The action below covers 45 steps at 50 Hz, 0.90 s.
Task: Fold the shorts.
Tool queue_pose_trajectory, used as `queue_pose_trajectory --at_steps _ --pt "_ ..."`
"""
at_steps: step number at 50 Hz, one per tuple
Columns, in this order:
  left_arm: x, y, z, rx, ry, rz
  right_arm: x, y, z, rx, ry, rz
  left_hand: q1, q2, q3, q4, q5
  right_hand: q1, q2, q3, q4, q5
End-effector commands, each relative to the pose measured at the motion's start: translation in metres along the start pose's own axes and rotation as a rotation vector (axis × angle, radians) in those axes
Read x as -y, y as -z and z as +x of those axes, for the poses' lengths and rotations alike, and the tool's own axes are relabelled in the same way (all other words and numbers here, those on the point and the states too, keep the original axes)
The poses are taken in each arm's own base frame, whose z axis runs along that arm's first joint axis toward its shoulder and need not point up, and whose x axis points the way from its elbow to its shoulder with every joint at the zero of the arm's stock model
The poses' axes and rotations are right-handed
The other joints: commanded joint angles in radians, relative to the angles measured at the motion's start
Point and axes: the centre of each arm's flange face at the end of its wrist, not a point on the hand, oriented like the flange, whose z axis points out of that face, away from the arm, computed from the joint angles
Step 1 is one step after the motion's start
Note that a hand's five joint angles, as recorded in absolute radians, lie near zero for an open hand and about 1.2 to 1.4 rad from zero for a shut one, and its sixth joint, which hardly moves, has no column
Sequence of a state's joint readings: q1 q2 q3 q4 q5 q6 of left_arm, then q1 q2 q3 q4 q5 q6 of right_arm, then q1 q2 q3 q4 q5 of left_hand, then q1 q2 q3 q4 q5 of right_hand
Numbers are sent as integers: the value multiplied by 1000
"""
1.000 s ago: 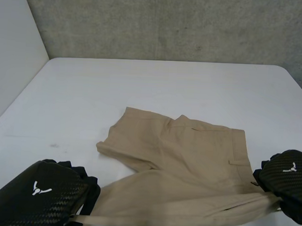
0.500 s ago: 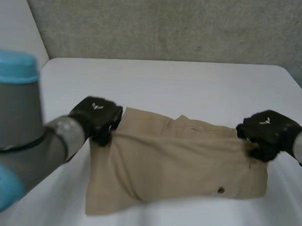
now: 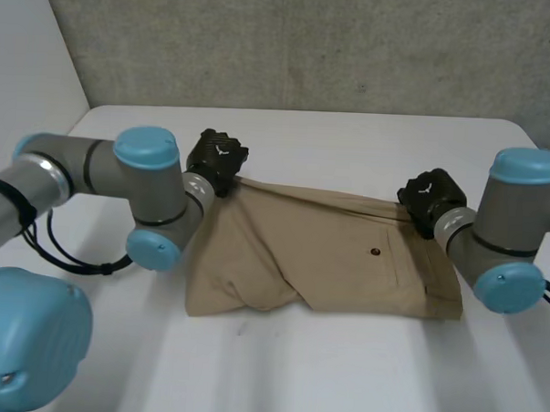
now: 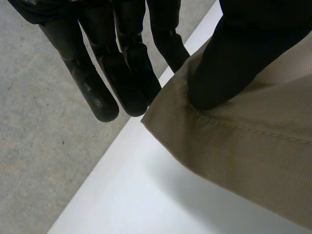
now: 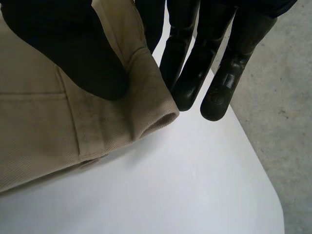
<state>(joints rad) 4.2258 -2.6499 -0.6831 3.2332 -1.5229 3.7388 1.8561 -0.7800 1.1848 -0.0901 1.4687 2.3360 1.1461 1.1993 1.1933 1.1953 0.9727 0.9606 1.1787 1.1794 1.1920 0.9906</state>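
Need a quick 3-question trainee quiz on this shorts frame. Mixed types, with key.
1. True or false: the left hand pinches a far corner of the shorts.
2. Where on the shorts is the right hand? A) a far corner B) the middle C) the near edge
3. Fill in: a small dark ___ shows on the shorts' top layer.
Key: 1 true; 2 A; 3 button.

Head camera overlooks table; wrists near shorts.
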Motion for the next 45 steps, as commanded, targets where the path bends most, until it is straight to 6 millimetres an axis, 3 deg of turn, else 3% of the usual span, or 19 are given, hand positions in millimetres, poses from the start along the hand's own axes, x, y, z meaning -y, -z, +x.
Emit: queue_pose_trajectory --at_steps 1,5,6,8,9,10,11,14,20,24,29,34,35,45 --pt "-18 -13 20 3 -36 37 -7 -18 -12 -59 63 44 250 197 203 201 249 436 218 217 204 231" --pt "-16 -13 22 6 -35 47 -1 -17 -15 -61 66 68 250 197 203 201 249 436 218 217 204 231" --pt "-15 -13 22 11 -36 54 3 -15 -13 -66 60 79 250 197 203 201 249 335 117 116 104 130" --pt "-11 -12 26 15 -37 79 8 -13 -7 -80 58 88 -179 -232 -226 -228 -180 -218 -436 -437 -449 -422" --pt "-10 -11 26 16 -38 86 14 -10 -1 -96 57 102 -480 -534 -528 -530 -482 -756 -974 -975 -987 -960" --pt "-3 -8 26 24 -40 105 17 -9 1 -104 56 109 -855 -909 -903 -905 -857 -786 -1004 -1005 -1017 -991" --pt "3 -6 25 30 -41 119 21 -8 5 -117 56 115 -923 -976 -970 -972 -924 -786 -1004 -1005 -1017 -991" --pt "28 4 11 64 -40 168 36 2 26 -177 17 144 -953 -1006 -1000 -1002 -954 -786 -1004 -1005 -1017 -991" --pt "53 35 -3 65 -29 173 71 39 62 -235 -143 238 -953 -1006 -1000 -1002 -954 -786 -1004 -1005 -1017 -991" --pt "70 61 -9 48 9 171 79 64 64 -193 -215 242 -941 -995 -989 -991 -943 -786 -1004 -1005 -1017 -991" --pt "69 97 -10 11 144 89 59 87 51 -68 -270 109 -924 -977 -971 -973 -925 -786 -1004 -1005 -1017 -991" --pt "54 127 -3 -32 279 -43 21 108 32 69 -386 -90 -903 -956 -950 -952 -904 -756 -974 -975 -987 -960" --pt "29 145 7 -53 367 -182 -6 112 16 108 -452 -119 -900 -954 -947 -949 -901 -664 -882 -883 -896 -869" --pt "-4 142 22 -43 361 -287 -37 102 2 77 -467 -135 -903 -956 -950 -952 -904 -377 -595 -596 -609 -582"
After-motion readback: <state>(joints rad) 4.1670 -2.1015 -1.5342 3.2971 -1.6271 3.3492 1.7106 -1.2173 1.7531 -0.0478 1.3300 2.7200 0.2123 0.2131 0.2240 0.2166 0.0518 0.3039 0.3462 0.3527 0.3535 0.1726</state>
